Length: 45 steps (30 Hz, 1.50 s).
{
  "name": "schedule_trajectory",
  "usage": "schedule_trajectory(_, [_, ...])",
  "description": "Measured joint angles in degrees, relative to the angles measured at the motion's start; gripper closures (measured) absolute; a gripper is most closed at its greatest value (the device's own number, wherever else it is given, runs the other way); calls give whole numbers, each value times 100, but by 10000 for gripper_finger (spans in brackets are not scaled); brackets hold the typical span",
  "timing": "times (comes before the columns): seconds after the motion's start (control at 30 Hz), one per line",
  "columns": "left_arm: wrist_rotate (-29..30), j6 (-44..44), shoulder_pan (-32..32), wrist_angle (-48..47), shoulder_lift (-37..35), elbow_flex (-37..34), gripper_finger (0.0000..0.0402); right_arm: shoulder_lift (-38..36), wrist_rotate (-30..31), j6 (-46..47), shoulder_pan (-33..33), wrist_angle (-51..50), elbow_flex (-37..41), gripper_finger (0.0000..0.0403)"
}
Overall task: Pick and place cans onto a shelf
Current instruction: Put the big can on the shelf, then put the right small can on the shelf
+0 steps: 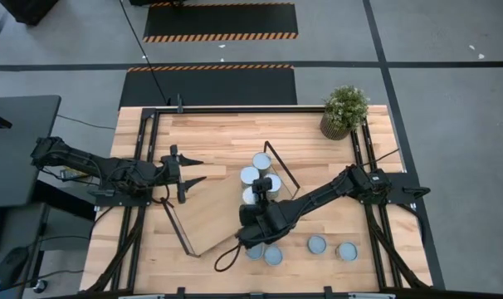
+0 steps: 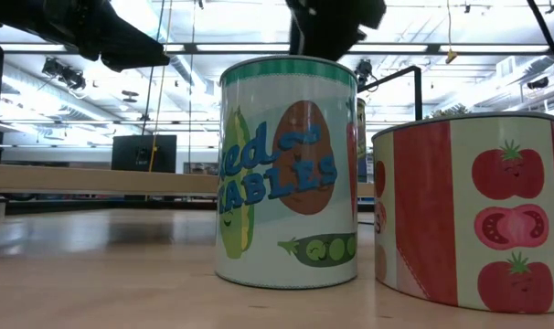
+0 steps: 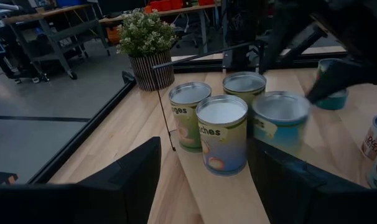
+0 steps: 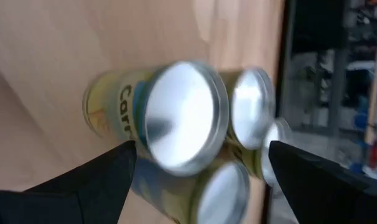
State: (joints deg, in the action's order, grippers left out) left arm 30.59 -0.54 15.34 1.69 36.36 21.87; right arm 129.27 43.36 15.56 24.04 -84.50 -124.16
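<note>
High view, centre: right gripper (image 1: 250, 226) spread open beside four cans (image 1: 261, 178) on the shelf (image 1: 210, 212); left gripper (image 1: 189, 174) open. Cans look rigid, slippery; grasp mid-wall.

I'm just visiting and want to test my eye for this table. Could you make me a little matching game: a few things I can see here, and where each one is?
Things:
1. potted plant
2. left claw
3. right claw
4. vegetables can

Places:
A. low over the near end of the shelf
B. closest to the table-level camera, beside the tomato can
C. far right corner of the table
D. open, at the shelf's left edge

Pairs: 1-C, 2-D, 3-A, 4-B
</note>
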Motion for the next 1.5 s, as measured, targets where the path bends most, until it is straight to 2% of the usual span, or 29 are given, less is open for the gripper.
schedule_trajectory(0.2, [0, 0, -1, 2, 0, 0, 159, 0, 50, 391, 7, -442, -41, 29])
schedule_trajectory(0.67, [0, 32, 2, -2, 0, 2, 159, -28, 52, 441, 52, -552, -358, 30])
schedule_trajectory(0.83, [-2, 33, 2, -13, 0, 2, 159, -60, -252, 464, 56, -554, -358, 30])
schedule_trajectory(1.2, [-9, 37, 2, -17, 0, 2, 159, -694, -462, 1147, 276, -524, -356, 30])
schedule_trajectory(1.33, [-7, 31, 2, -4, 0, 2, 159, -723, -766, 1188, 491, -13, -361, 30])
schedule_trajectory(1.5, [-7, 39, 2, 13, 0, 2, 159, -671, -1744, 1226, 603, 326, -356, 30])
